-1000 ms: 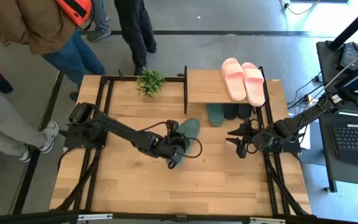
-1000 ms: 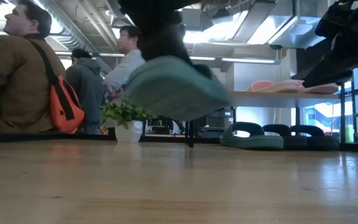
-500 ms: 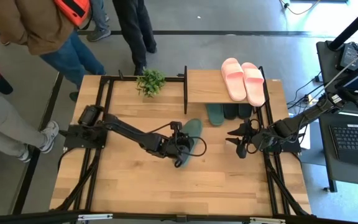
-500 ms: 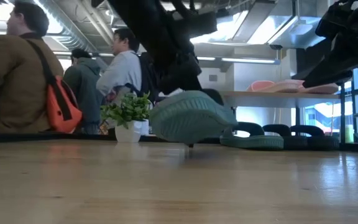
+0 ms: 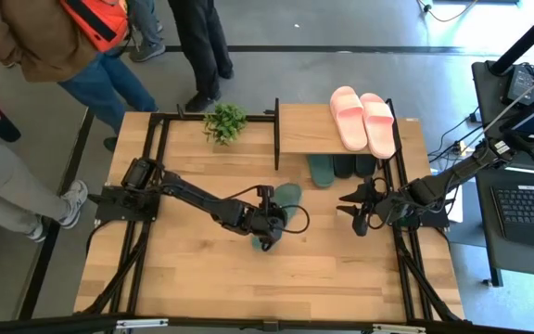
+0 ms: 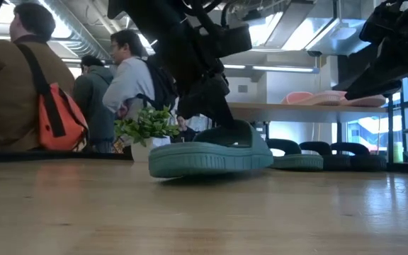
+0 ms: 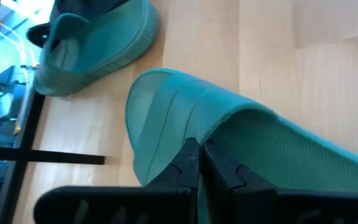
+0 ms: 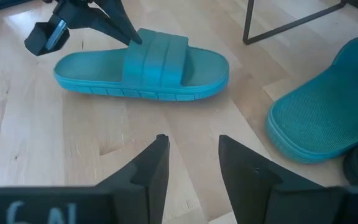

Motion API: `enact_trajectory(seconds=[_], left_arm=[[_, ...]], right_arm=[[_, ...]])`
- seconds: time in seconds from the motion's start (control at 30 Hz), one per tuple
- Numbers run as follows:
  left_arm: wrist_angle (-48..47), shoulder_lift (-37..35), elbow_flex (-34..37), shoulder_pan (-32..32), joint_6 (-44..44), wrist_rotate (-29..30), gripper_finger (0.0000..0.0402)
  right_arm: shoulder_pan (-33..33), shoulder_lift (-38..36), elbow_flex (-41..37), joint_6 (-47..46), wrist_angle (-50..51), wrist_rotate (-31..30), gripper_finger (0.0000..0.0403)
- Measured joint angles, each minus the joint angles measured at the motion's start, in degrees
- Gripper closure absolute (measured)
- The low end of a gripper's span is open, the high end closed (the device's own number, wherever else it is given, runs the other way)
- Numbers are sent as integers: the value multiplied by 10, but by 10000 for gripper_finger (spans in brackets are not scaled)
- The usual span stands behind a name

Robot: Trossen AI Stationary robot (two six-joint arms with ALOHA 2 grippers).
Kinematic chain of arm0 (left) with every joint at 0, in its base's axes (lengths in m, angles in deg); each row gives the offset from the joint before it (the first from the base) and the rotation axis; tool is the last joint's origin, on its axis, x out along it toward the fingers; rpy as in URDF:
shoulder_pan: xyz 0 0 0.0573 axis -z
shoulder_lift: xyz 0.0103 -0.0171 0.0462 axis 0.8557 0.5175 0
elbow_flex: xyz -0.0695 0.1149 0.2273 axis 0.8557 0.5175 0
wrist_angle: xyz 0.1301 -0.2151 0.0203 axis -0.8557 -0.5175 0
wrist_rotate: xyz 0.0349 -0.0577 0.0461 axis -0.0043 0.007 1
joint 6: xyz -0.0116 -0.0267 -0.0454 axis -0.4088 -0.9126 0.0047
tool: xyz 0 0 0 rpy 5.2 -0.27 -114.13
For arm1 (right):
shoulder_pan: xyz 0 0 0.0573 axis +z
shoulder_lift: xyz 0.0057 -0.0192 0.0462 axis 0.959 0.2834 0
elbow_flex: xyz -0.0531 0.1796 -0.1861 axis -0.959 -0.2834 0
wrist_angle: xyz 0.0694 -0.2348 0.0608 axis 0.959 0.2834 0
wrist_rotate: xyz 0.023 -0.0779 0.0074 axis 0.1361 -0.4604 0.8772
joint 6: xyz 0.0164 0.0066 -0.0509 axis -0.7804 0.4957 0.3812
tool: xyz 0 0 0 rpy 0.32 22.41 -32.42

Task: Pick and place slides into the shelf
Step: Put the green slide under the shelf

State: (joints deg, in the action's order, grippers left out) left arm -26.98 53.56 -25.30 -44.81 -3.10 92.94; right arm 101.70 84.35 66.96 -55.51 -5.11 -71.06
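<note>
Green slide (image 6: 211, 151) flat on table centre, strap pinched by left gripper (image 5: 265, 223), jaws closed on it, toe visible overhead | right gripper (image 5: 358, 206) idle right, fingers parted, empty | shelf (image 5: 323, 128) far, lower tier mostly hidden

The green slide (image 8: 143, 64) gripped in the left arm's jaws looks like matt foam — ribbed strap, grooved sole edge, fine pebbled footbed. The counter (image 8: 42, 143) under it is pale wood, smooth, satin sheen, visible grain. The right gripper's (image 8: 193, 163) fingers are dull black plastic — the shelf (image 5: 309, 130) has light wood planks on thin black metal legs
</note>
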Motion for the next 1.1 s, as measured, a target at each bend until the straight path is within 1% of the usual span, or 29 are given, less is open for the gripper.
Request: enact_trajectory(seconds=[0.07,0.2,0.47,0.6,0.7,0.87,1.0,1.1], left_arm=[[0,0,0,0,0,-10,401],[3,0,0,0,0,-12,398],[3,0,0,3,21,-12,360],[3,0,0,4,16,-12,344],[3,0,0,3,16,-13,326],[3,-1,0,4,18,-40,282],[4,-3,0,8,19,-33,248],[2,-6,1,12,42,-25,236]], right_arm=[[0,0,0,0,0,0,263],[0,0,0,0,0,0,263],[0,1,0,1,1,0,263],[0,1,0,1,1,0,263],[0,1,0,1,1,1,263],[0,1,0,1,1,2,263],[0,1,0,1,1,2,263],[0,1,0,1,1,2,263]])
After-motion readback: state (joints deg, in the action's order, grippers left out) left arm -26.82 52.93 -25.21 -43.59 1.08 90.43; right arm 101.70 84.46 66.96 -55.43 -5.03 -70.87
